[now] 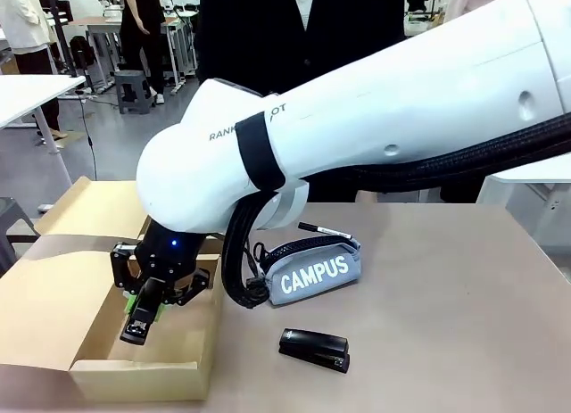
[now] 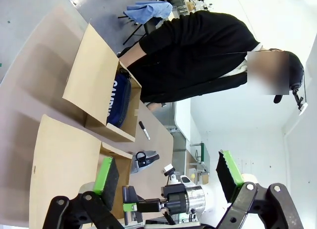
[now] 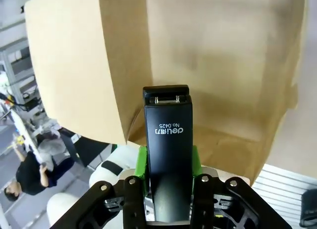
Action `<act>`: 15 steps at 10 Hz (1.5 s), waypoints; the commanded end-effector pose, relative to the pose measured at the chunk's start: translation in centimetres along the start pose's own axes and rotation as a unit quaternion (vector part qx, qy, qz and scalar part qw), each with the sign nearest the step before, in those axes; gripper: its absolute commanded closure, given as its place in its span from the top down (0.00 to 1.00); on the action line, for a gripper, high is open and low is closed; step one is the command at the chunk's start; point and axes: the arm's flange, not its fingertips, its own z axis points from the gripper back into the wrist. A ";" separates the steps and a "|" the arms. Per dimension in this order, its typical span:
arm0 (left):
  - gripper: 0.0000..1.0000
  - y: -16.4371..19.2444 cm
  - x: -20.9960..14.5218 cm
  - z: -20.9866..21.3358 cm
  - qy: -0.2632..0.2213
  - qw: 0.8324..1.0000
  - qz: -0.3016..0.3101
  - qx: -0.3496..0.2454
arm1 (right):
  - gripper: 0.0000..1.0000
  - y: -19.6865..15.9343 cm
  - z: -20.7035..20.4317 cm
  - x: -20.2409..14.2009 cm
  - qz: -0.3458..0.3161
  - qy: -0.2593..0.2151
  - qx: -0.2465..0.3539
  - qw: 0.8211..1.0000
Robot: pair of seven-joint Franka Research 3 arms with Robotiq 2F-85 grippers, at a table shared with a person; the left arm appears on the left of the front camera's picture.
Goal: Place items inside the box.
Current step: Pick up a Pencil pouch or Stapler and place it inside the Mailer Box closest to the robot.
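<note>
My right gripper [image 1: 145, 299] hangs over the open cardboard box [image 1: 134, 370], shut on a black stapler [image 1: 137, 324] that points down into it. In the right wrist view the stapler [image 3: 167, 135] sits between the green pads of the right gripper [image 3: 168, 162], with the box's brown inside [image 3: 213, 51] behind it. A second black stapler [image 1: 314, 349] lies on the table. Behind it lie the grey "CAMPUS" pencil case [image 1: 312, 272] and a thin black marker pen [image 1: 325, 229]. My left gripper [image 2: 166, 162] is open and holds nothing. It looks at the case [image 2: 119, 100] and the pen [image 2: 144, 131].
The box's flaps [image 1: 53, 297] spread out to the left and back. A person in black [image 1: 294, 29] stands at the far side of the table. My right arm [image 1: 375, 119] crosses over the middle of the table. The brown tabletop [image 1: 446, 324] to the right is bare.
</note>
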 end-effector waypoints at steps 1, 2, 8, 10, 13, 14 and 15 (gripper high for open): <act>1.00 -0.1 -0.1 0.0 -0.002 1.000 -0.009 -0.010 | 0.37 1.3 -1.2 -0.6 0.005 -0.031 -0.022 0.999; 1.00 -0.1 -0.1 0.0 -0.002 1.000 -0.009 -0.010 | 0.37 2.7 -1.7 -0.8 -0.003 -0.053 -0.042 0.998; 1.00 -0.1 -0.1 0.0 -0.002 1.000 -0.009 -0.010 | 0.37 4.2 -5.4 2.0 -0.022 -0.088 -0.054 0.994; 1.00 -0.1 -0.1 0.0 -0.002 1.000 -0.009 -0.010 | 0.37 3.9 -5.7 2.2 -0.024 -0.083 -0.059 0.995; 1.00 -0.1 -0.1 0.0 -0.002 1.000 -0.009 -0.010 | 0.92 3.5 -5.7 2.0 -0.022 -0.079 -0.068 0.994; 1.00 -0.1 -0.1 0.0 -0.002 1.000 -0.009 -0.010 | 0.92 3.4 -5.6 1.8 -0.022 -0.085 -0.069 0.994; 1.00 -0.1 -0.1 0.0 -0.002 1.000 -0.009 -0.010 | 1.00 3.0 -5.6 1.8 -0.021 -0.090 -0.072 0.993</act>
